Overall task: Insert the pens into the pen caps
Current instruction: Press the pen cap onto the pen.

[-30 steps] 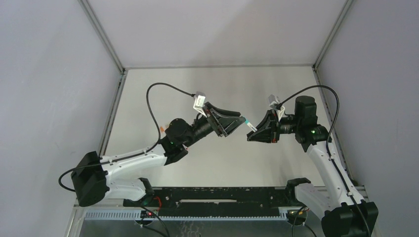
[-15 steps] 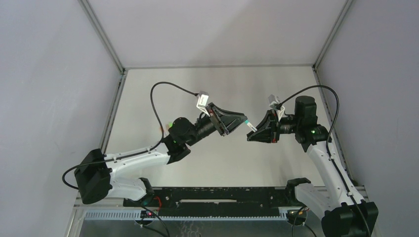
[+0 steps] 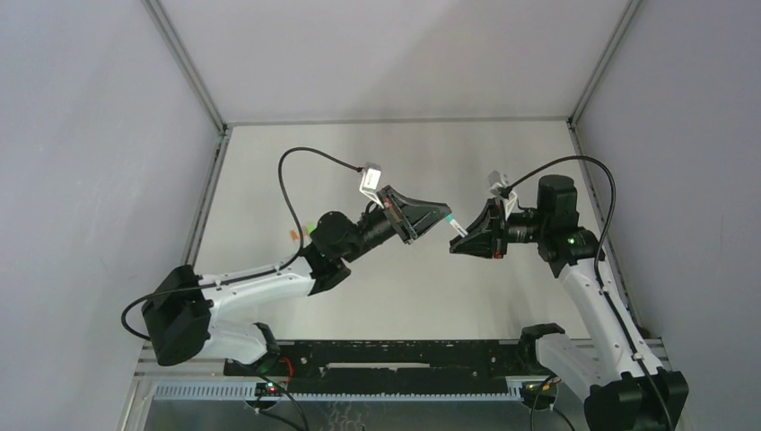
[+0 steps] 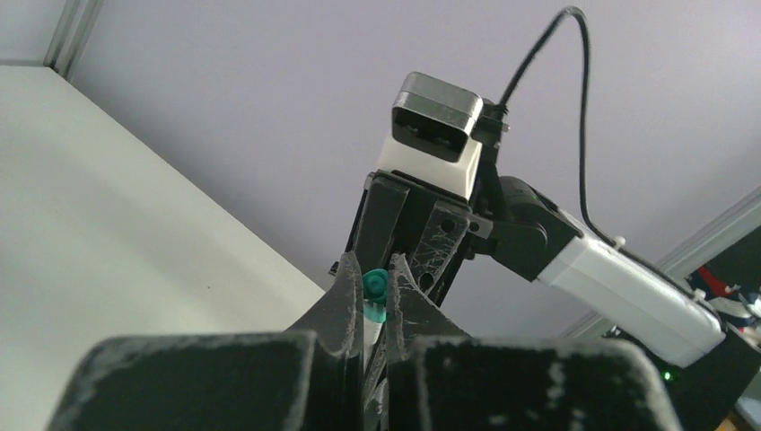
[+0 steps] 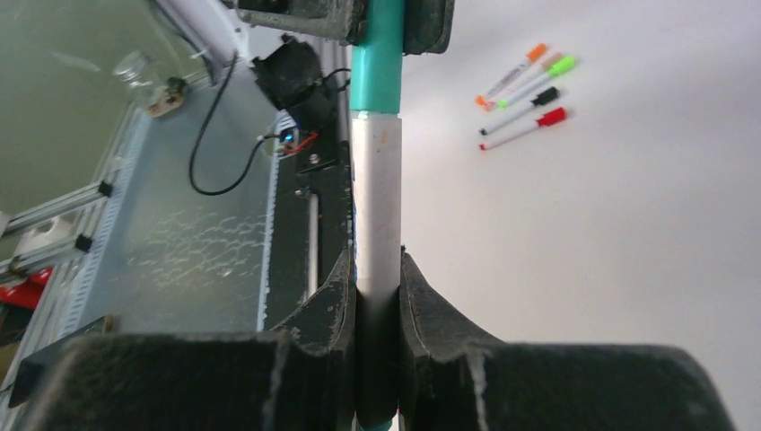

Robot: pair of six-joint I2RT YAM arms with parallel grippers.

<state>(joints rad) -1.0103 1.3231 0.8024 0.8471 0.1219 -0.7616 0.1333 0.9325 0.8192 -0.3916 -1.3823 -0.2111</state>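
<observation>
Both arms reach inward above mid-table, wrists raised, tips nearly meeting. Your left gripper (image 4: 368, 301) is clamped on the teal cap (image 4: 375, 289). Your right gripper (image 5: 377, 269) pinches the white pen (image 5: 377, 189) by its barrel. Cap and barrel join in one line, held in the air between the grippers. Four capped pens (image 5: 525, 94) lie side by side on the table (image 3: 404, 153), far left of the grippers, close together and beside your left forearm.

I work in a lab test booth: a pale surface (image 3: 269, 171) boxed in by plain grey walls (image 3: 81, 162), metal frame posts (image 3: 184, 63) running to the upper corners, a black mounting rail (image 3: 395, 352) along the bottom edge, and loose black cables (image 4: 585, 90).
</observation>
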